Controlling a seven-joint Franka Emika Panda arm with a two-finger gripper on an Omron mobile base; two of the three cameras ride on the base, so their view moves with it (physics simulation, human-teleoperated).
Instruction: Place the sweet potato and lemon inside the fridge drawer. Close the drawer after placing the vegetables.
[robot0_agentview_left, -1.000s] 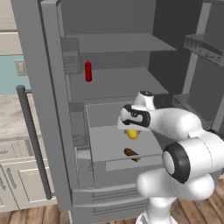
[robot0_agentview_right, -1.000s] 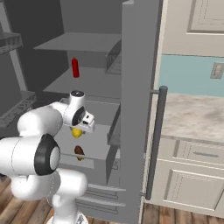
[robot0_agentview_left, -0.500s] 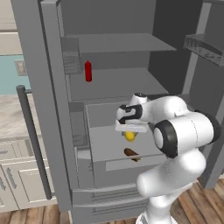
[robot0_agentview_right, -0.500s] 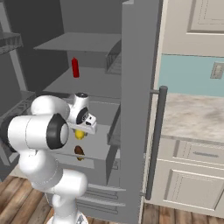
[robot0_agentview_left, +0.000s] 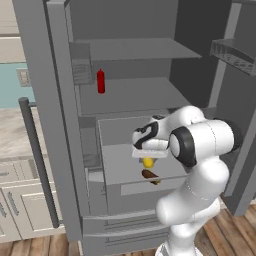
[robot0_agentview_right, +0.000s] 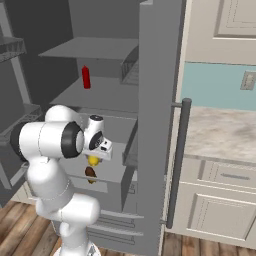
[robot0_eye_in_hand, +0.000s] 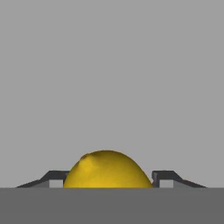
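Arm folded forward, claw (robot0_agentview_left: 148, 159) pointing down, clamped on lemon (robot0_agentview_left: 148, 162).

Lemon (robot0_eye_in_hand: 107, 169) — smooth, matt; drawer (robot0_agentview_left: 145, 186) — matt grey.

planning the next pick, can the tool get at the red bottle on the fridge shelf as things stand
Probably not yet. The tool is shut on the small yellow lemon over the open grey fridge drawer, so it has no free grip. The path up to the red bottle itself looks unobstructed.
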